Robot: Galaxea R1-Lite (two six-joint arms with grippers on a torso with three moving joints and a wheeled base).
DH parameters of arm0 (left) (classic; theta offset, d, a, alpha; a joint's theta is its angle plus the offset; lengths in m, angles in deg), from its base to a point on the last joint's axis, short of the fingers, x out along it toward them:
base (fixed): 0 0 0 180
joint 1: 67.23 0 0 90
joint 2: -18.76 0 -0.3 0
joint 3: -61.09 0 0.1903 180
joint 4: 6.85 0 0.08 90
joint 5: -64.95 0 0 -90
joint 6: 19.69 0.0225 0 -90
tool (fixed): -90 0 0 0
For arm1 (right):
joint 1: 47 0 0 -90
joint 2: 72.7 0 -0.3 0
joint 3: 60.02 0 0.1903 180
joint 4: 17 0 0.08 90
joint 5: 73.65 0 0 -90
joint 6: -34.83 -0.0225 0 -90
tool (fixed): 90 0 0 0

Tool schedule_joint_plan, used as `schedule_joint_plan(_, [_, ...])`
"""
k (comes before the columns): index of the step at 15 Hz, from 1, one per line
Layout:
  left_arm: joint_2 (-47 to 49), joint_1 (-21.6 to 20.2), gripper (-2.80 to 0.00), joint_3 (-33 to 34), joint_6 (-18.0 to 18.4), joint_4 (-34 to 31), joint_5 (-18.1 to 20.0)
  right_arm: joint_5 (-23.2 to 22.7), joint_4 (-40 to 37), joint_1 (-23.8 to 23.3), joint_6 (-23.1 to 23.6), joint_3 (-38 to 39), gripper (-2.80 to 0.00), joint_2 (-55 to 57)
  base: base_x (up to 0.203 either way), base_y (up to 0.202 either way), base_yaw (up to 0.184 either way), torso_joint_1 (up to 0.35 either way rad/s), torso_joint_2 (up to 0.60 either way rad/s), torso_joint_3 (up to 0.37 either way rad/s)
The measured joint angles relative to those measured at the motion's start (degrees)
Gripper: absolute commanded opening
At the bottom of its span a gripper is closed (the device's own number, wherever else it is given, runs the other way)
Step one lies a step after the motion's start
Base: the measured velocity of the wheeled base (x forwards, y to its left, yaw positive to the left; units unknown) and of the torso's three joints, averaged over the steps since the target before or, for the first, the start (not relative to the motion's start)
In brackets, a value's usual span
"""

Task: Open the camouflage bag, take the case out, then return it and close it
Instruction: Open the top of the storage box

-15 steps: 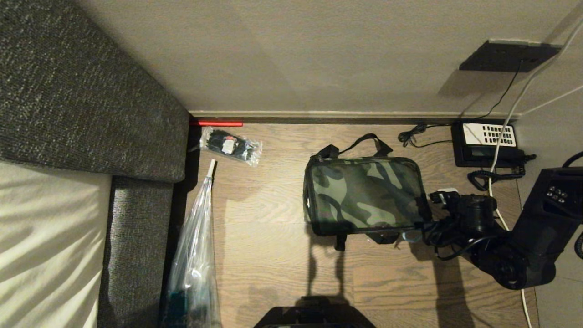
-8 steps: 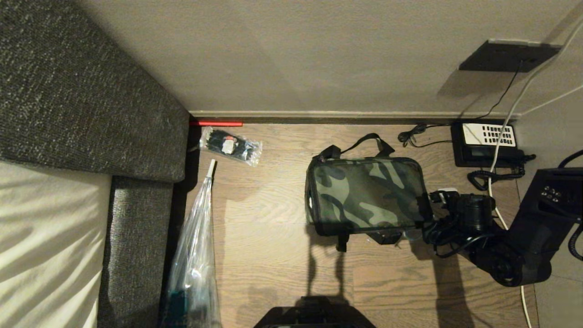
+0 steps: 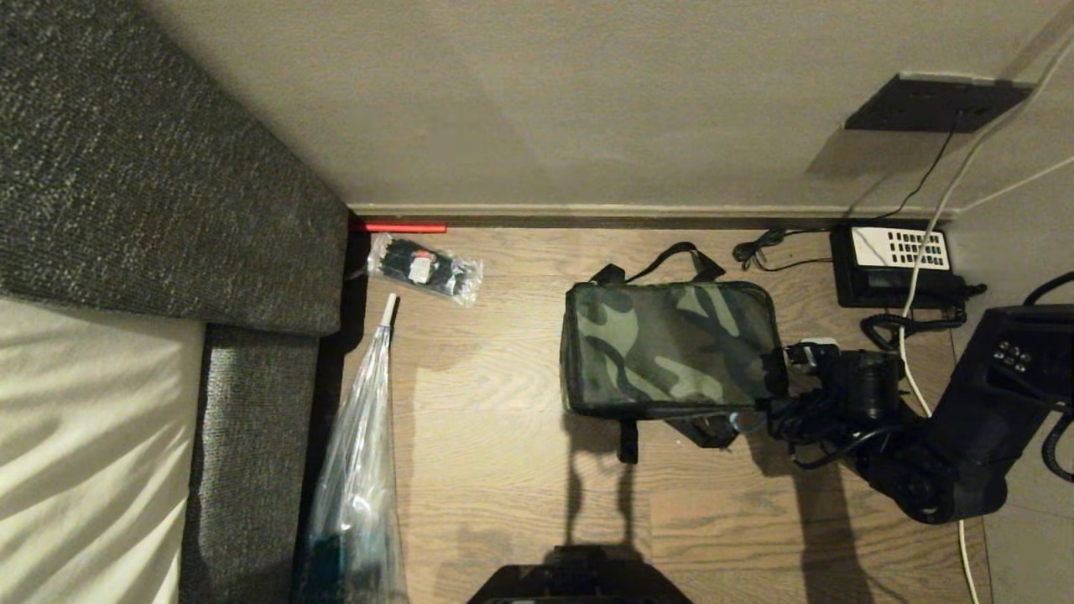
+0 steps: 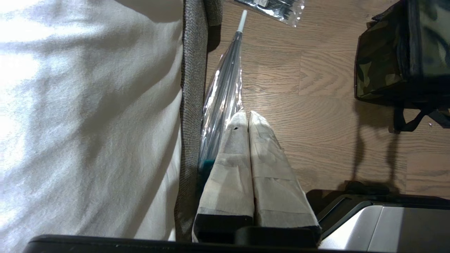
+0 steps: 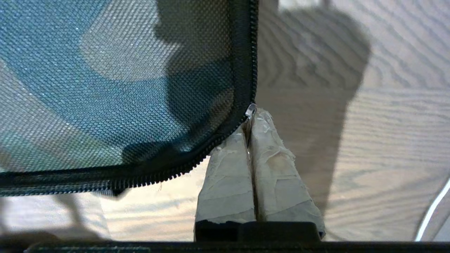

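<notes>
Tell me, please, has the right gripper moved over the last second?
Yes. The right gripper, shut on the zipper pull of the camouflage bag, has crept mostly to the left.

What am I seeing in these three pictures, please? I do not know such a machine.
It is a robot with two arms, each ending in a gripper. One picture looks down from its head at a wooden floor beside a sofa. On the floor lie a camouflage bag, lid down, a telephone, a packet and a folded clear umbrella.

The other two pictures come from cameras on the wrists. The right gripper, at the bag's corner, is shut on the zipper pull. The left gripper is shut, holds nothing and hangs idle near the sofa.
</notes>
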Motion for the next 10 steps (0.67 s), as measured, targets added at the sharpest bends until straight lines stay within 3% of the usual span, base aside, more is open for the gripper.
schedule_joint_plan(2, [0.00, 0.00, -2.80, 0.00, 0.02, 0.00, 0.00, -0.08, 0.06, 1.18, -0.21, -0.13, -2.80, -0.04, 0.000, 0.000, 0.000, 0.000, 0.00, 0.000])
schedule_joint_plan(3, [0.00, 0.00, -2.80, 0.00, 0.02, 0.00, 0.00, -0.11, 0.09, 1.42, -0.21, -0.07, -2.45, -0.04, 0.000, 0.000, 0.000, 0.000, 0.00, 0.000])
schedule_joint_plan(4, [0.00, 0.00, -2.80, 0.00, 0.00, 0.00, 0.00, -0.13, 0.09, 1.53, -0.21, 0.04, 0.00, -0.04, 0.000, 0.000, 0.000, 0.000, 0.00, 0.000])
schedule_joint_plan(10, [0.00, 0.00, -2.80, 0.00, 0.01, 0.00, 0.00, -0.93, -0.52, 1.16, 0.41, 0.72, 0.00, -0.04, 0.000, 0.000, 0.000, 0.000, 0.00, 0.000])
